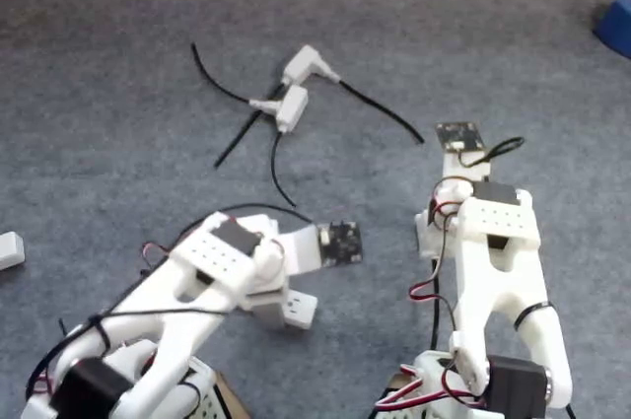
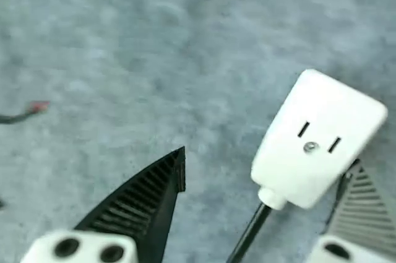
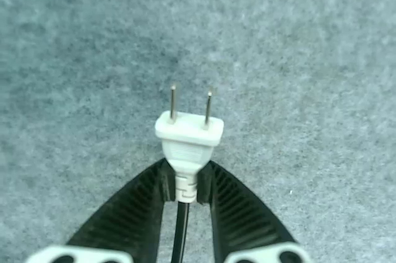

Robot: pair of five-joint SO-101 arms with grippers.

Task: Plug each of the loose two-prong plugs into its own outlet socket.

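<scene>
Right gripper (image 3: 185, 184) clamps the plug (image 3: 187, 136), prongs pointing away; socket (image 1: 298, 311) lies lower left, within the wide-open left gripper (image 2: 267, 159)

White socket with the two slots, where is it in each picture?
High view: the white socket lies on the grey carpet, low and left of centre, beside the left arm.
Left wrist view: it sits large on the right side, slots facing the camera.
Right wrist view: here the right tool grips a two-prong plug instead.
Shared landmark: the grey carpet, under everything in all three.
</scene>
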